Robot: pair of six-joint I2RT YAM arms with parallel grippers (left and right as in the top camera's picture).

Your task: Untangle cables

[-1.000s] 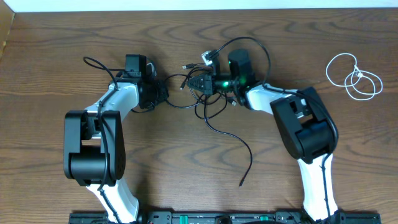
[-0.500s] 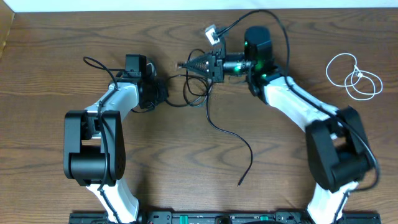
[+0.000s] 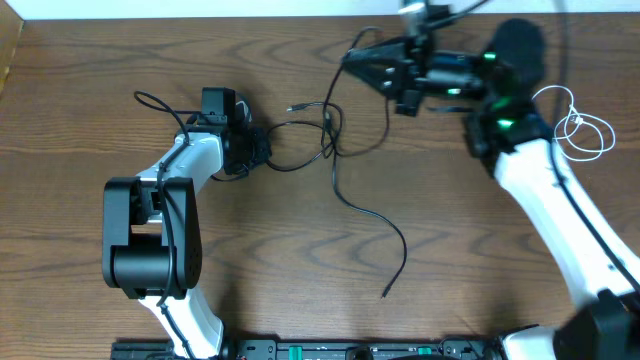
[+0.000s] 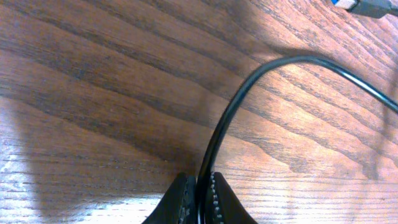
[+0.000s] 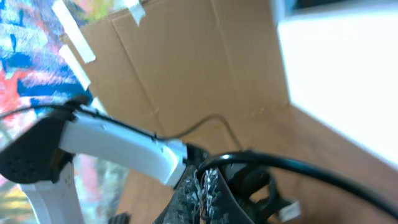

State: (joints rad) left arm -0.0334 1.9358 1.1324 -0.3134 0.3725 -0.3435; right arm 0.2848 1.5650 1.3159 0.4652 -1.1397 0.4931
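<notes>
Overhead view first: the left gripper (image 3: 258, 150) sits low on the table (image 3: 80, 220), jaws pinched shut partway along the black cable (image 3: 345, 195). The right gripper (image 3: 350, 58) is lifted toward the far edge, nose pointing left, and the same cord rises to its tip. Between them the cord bunches into small crossed loops, then a long free tail runs down toward the near edge. So the tangle lies right of the left claw and on the near side of the right one, and the long axis runs from the far edge to the near edge. With the right arm raised, which arm is closer cannot be called. The white cable (image 3: 585, 130) lies coiled well apart at the far right, just beside the right arm and clear of the black one. Left wrist view now: the fingertips (image 4: 183, 202) are closed tight with the black cable (image 4: 249, 93) clamped between them, and it arcs up and away to the right over bare wood. Right wrist view: the picture is blurred, but the fingers (image 5: 193, 186) are pressed together and the black cable (image 5: 298, 168) springs out from them to the right, so it looks gripped. Judging from this, the next pull would want to spread the two claws apart along that line.
</notes>
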